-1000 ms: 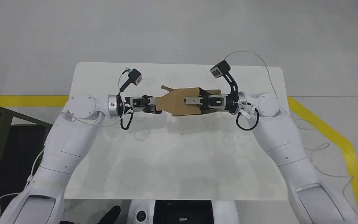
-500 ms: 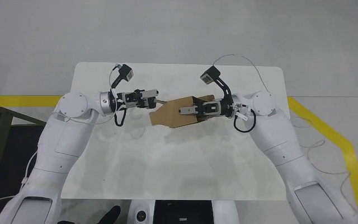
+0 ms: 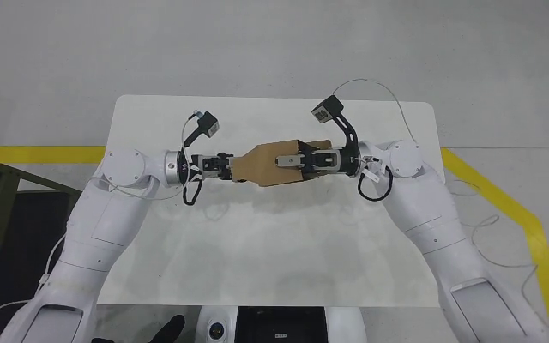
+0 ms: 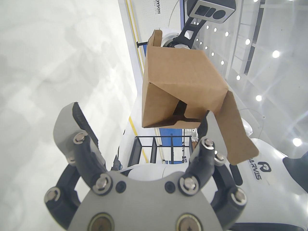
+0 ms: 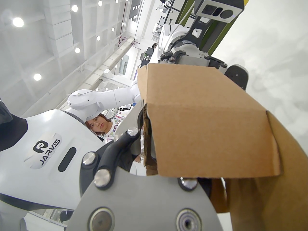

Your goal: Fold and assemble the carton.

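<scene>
R tool [image 3: 290, 160] clamps carton [image 3: 262, 167], grip mostly hidden; L tool [image 4: 142, 112] splayed, just beside.

Both arms extended inward, wrists facing each other. Left gripper [image 4: 142, 112] stood spread wide; right gripper [image 3: 285, 160] clamped the carton [image 3: 257, 167].

The surface [image 3: 257, 249] was a white rectangle with rounded corners, its top glossy enough to carry faint grey smudges of reflection (plainest toward the near half). It stood on a pale grey floor [image 3: 257, 43], and a yellow floor line [image 3: 51, 154] ran out past either short side.
</scene>
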Tool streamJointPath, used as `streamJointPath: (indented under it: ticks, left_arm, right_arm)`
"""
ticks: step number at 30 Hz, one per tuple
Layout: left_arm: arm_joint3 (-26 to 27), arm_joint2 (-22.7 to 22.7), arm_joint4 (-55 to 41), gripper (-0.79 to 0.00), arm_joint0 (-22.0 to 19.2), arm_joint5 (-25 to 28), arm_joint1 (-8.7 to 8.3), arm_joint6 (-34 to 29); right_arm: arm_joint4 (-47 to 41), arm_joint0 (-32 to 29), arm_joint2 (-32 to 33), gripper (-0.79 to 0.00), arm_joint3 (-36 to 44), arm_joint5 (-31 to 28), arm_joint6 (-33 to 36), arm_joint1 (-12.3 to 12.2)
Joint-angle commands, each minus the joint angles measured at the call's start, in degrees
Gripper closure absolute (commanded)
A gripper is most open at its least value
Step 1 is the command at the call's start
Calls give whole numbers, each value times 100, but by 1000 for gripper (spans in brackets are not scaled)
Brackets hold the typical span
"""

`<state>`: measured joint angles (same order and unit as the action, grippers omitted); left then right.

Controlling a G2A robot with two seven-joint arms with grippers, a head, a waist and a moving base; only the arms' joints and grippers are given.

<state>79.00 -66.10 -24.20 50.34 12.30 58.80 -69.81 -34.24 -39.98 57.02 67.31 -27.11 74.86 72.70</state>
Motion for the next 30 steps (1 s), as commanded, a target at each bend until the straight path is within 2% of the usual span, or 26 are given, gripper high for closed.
streamJointPath:
  ticks: [1, 30]
  left_arm:
    - [-18, 43, -1, -785, -42, -4, 12, 14]
    - [-126, 95, -43, -785, -121, 18, 27, -8]
  right_arm:
    - [0, 15, -14, 0, 6, 1, 2, 7]
    - [-48, 64, -99, 0, -45, -19, 102, 64]
